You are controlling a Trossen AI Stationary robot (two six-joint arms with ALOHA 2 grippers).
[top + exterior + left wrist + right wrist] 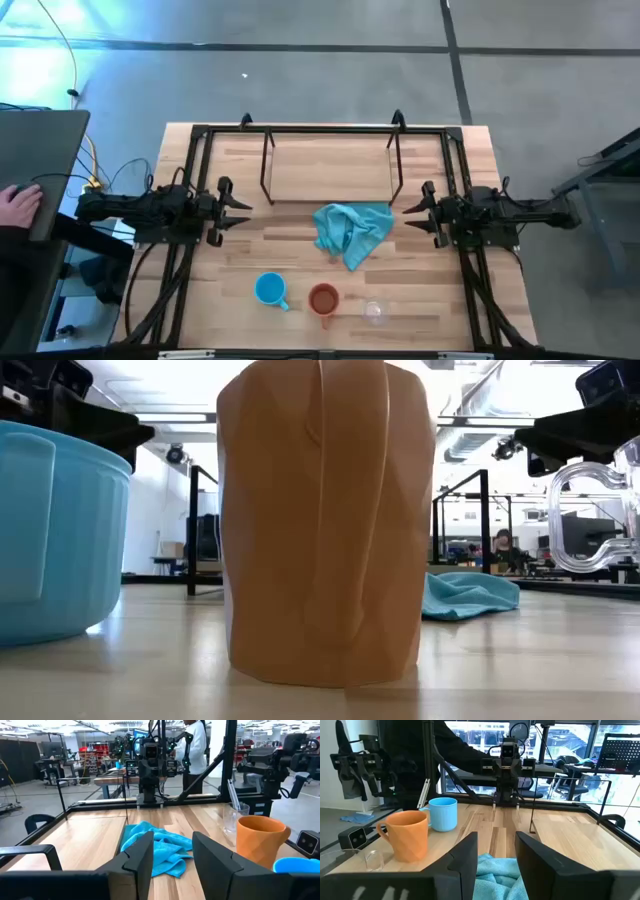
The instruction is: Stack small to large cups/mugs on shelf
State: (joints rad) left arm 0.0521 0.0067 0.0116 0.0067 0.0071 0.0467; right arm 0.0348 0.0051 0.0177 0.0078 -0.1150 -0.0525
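No stacking is done yet: all 3 cups sit in a row near the front edge of the bench (240, 300), the blue mug (268, 289), the orange mug (323, 298) and the small glass cup (375, 313). The shelf (330, 160) at the back holds nothing. The left claw (240, 208) and the right claw (412, 212) wait at the sides, both open and holding nothing, with a teal cloth (352, 230) between them.

We see a bright blue mug (268, 289), an orange-brown mug (323, 299) with faceted sides, and a clear glass cup (375, 313). The crumpled cloth (351, 231) is teal. The shelf (330, 165) has a black frame over the light striped wood bench (420, 290).
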